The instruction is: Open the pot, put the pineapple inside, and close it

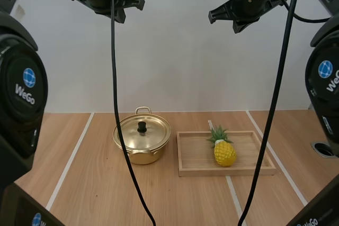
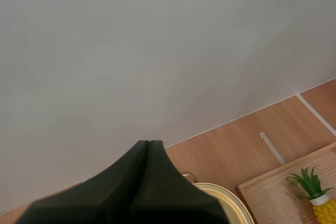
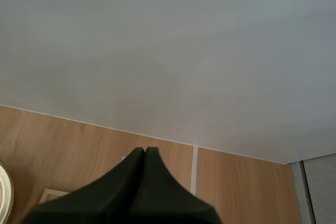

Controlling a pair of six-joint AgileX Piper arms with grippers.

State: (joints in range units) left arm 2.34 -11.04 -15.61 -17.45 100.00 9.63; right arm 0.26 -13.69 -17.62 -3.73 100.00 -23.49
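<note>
Wooden table [image 1: 100,183] bears a golden pot [image 1: 139,151], lid [image 1: 153,129] on, beside a tray [image 1: 193,163] holding the yellow, green-crowned pineapple [image 1: 224,152]. Left gripper [image 2: 149,143] and right gripper [image 3: 144,150] hang high above, fingers pressed together.

My left gripper [image 2: 149,144] and right gripper [image 3: 145,151] are both matte black. Below my left one, the pot [image 1: 142,144] is shiny gold, its lid the same gold with a black knob [image 1: 142,126]. Below my right one, the pineapple [image 1: 224,153] is bright yellow with a green crown and a white collar. The tray [image 1: 228,171] beneath it is pale wood. The table [image 1: 95,194] is warm wood-grain crossed by white lines [image 1: 69,165]. The wall [image 1: 169,56] ahead of both grippers is plain pale grey.
</note>
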